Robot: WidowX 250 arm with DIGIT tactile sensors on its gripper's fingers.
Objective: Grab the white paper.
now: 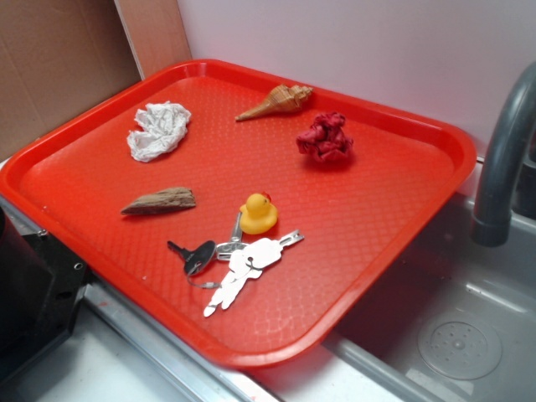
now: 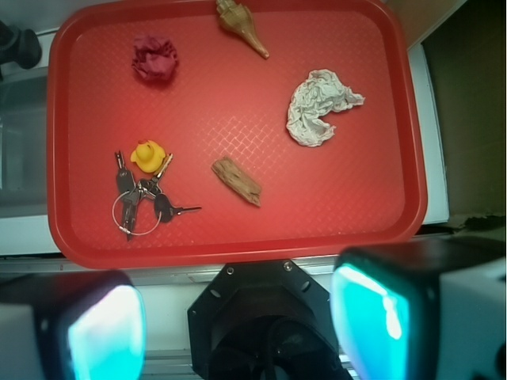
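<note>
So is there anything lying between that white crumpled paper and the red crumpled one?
No. In the exterior view only bare tray runs between the white paper and the red wad. The seashell sits farther back, off that line.

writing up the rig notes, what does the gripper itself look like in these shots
Only the wrist view shows it. The gripper has two blocky fingers along the bottom edge, blurred by closeness, with dark tops, pale grey sides and glowing cyan inner faces. Between them sits a black angular mount with small screws. No cables or markings are visible. The exterior view shows only a dark shape at its lower left edge.
</note>
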